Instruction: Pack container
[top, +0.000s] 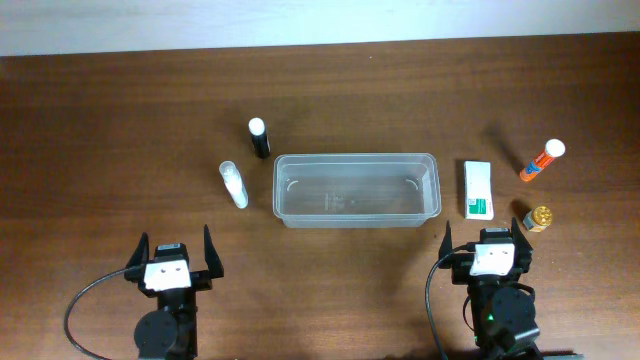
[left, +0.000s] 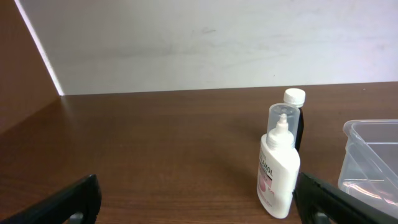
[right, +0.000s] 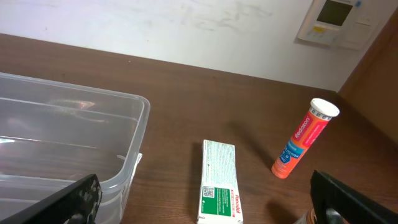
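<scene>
Midway along the bench, the clear container lies empty, long axis running left to right, ahead of and between two arms whose left claw and right claw both gape wide on nothing, the right one nearer.

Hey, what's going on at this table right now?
Packing hasn't started: the clear container is empty. The left arm and right arm sit at the near edge, jaws open, holding nothing. A black bottle and white bottle stand on its left; a box, orange tube and small jar on its right.
</scene>
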